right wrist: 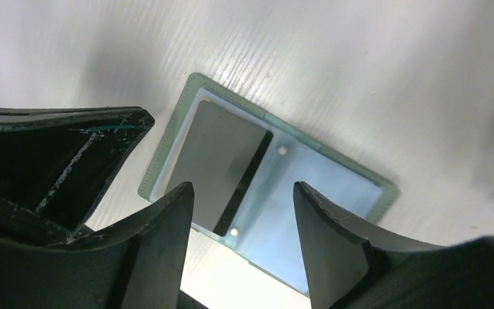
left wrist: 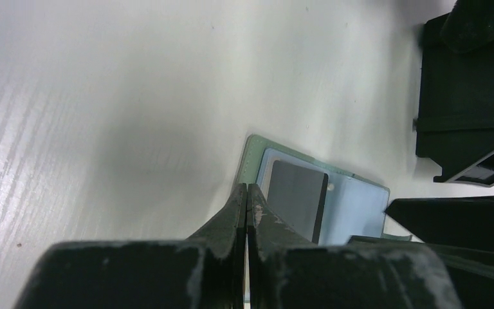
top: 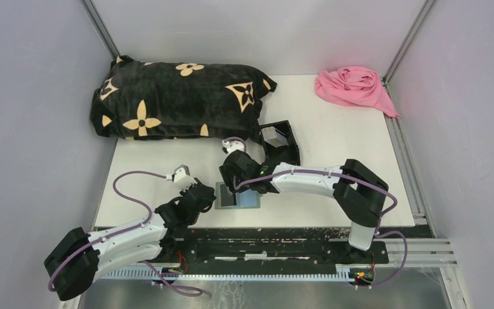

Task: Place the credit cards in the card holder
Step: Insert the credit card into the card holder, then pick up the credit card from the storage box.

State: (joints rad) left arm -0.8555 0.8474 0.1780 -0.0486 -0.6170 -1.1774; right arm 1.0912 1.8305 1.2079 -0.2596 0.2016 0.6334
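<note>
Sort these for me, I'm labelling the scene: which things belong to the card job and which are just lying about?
Job: open card holder, grey card lying on it, black box apparently holding more cards.
Lying about: flowered black blanket, pink cloth.

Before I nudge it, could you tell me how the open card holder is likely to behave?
Lying open, thin and flat, the card holder probably flexes at its fold when lifted. On the smooth table it likely slides rather than tips. The dark card seems only laid on it, so may slip off.
</note>
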